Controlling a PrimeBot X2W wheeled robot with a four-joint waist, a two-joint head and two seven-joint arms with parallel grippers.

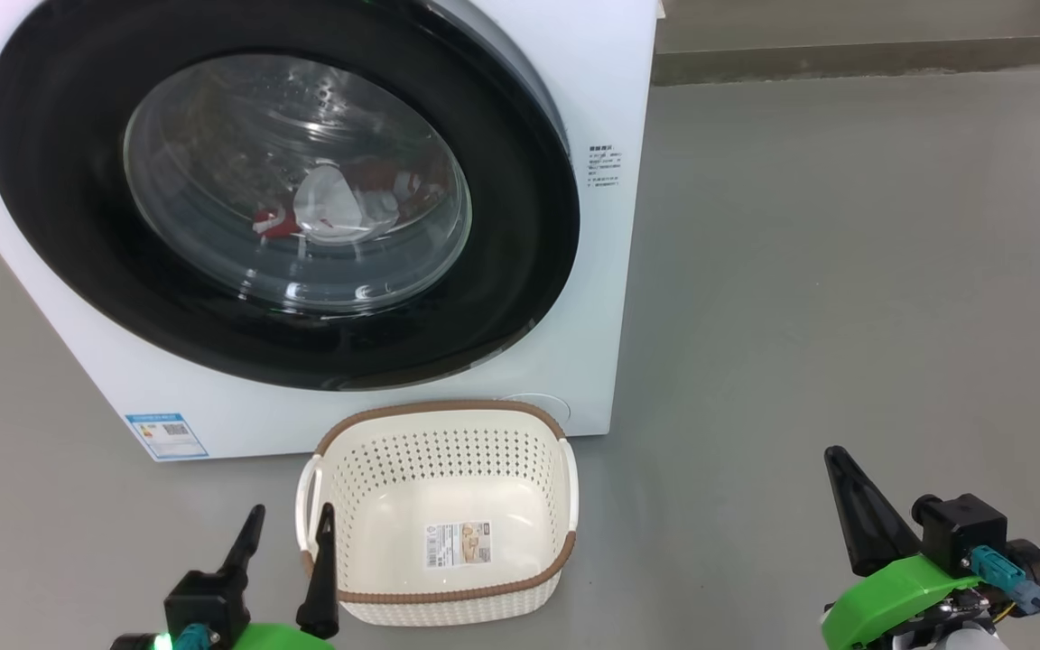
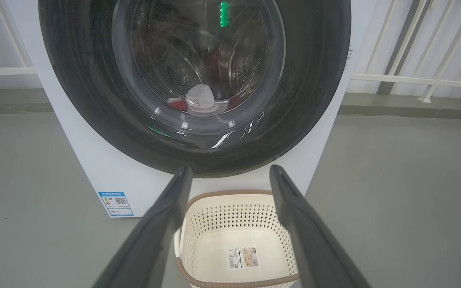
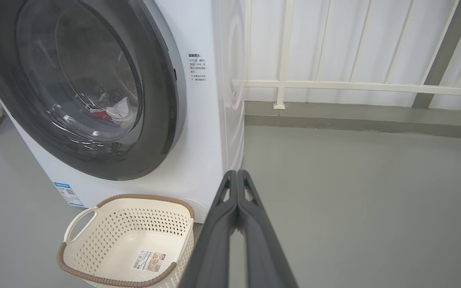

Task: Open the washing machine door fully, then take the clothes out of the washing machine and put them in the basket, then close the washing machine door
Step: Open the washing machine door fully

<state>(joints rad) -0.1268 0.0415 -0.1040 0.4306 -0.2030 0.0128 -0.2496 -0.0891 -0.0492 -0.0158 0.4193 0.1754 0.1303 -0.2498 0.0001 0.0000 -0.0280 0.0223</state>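
The washing machine door [image 1: 51, 235] was seen closed, flat against the front of the washing machine [image 1: 606, 81]. Its top rim was cut off by the edge of the head view.

The clothes [image 1: 339, 206] were located inside the drum, low behind the glass. They were made out only through the window, as red patches and a white part warped by the bulge and the glare. The number of garments could not be told.

The basket [image 1: 448, 408] was found upright on the floor [image 1: 845, 271], just in front of the machine and below the door's lower rim. A label sticker [image 1: 459, 544] was seen on its bottom. Whether it touched the machine front could not be judged.

The left gripper [image 1: 292, 513] was held low at the basket's left handle, jaws released and spread wide, gripping nothing. One finger was overlapped with the basket rim in the head view, and contact could not be judged. Its body was cut off by the bottom edge.

The right gripper [image 3: 236, 173] was held over bare floor, well right of the basket, fingers clenched together with nothing clamped. In the head view they were merged into one dark spike.

The printed text [image 1: 604, 167] and the blue sticker [image 1: 166, 436] were too small to be read. A green glint [image 2: 224, 14] was noted on the glass; its source could not be determined.
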